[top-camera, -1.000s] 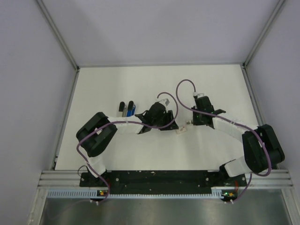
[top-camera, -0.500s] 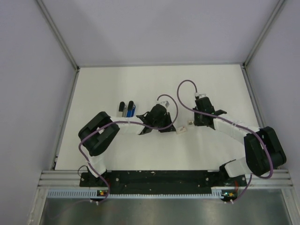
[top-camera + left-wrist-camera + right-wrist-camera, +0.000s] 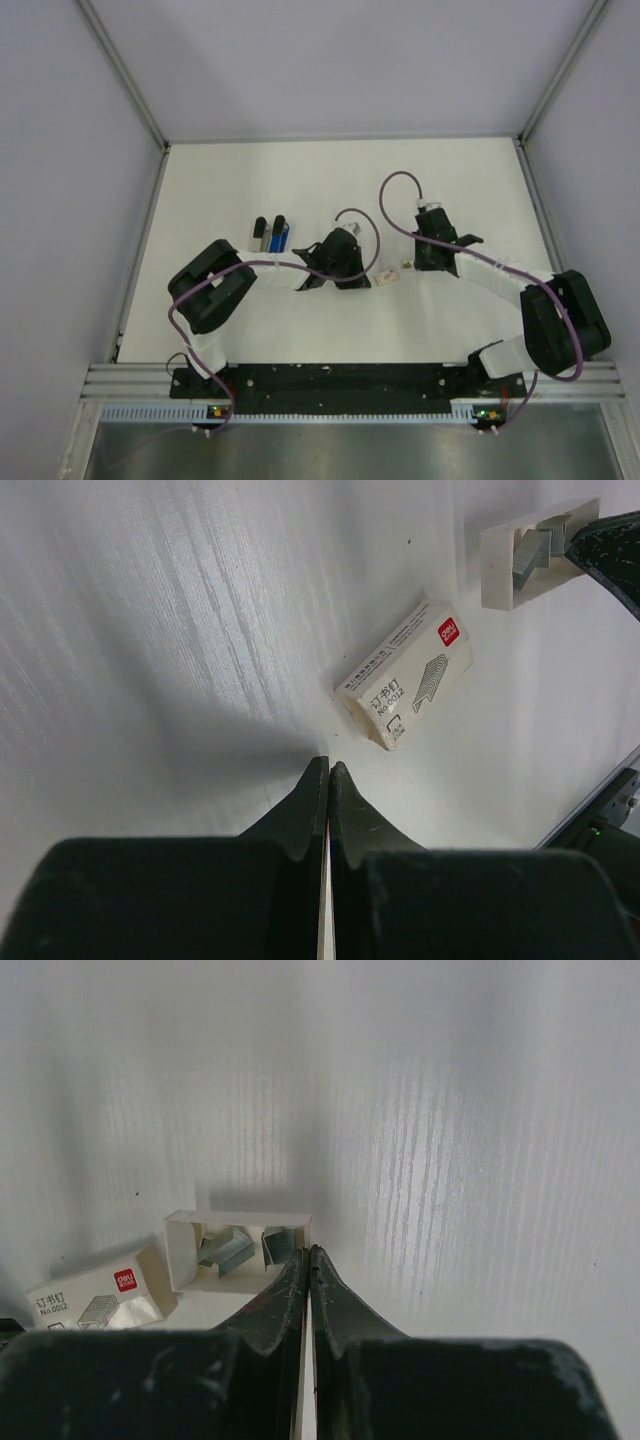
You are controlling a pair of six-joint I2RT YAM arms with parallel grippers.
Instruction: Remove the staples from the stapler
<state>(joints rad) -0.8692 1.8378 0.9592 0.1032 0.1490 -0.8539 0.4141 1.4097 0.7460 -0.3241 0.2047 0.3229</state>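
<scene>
The black and blue stapler lies at the middle left of the white table, left of both grippers. My left gripper is shut and empty, its tips just short of a closed whitish staple box. My right gripper is shut, its tips at the right edge of a small open white tray. Short grey staple strips lie in that tray. I see nothing held between either pair of fingers.
The closed box also shows at the lower left of the right wrist view. The right gripper's fingertip shows at the top right of the left wrist view. Grey walls with metal frame rails enclose the table.
My left gripper has come down a little toward the table and moved slightly toward the near side. My right gripper has hardly moved.
</scene>
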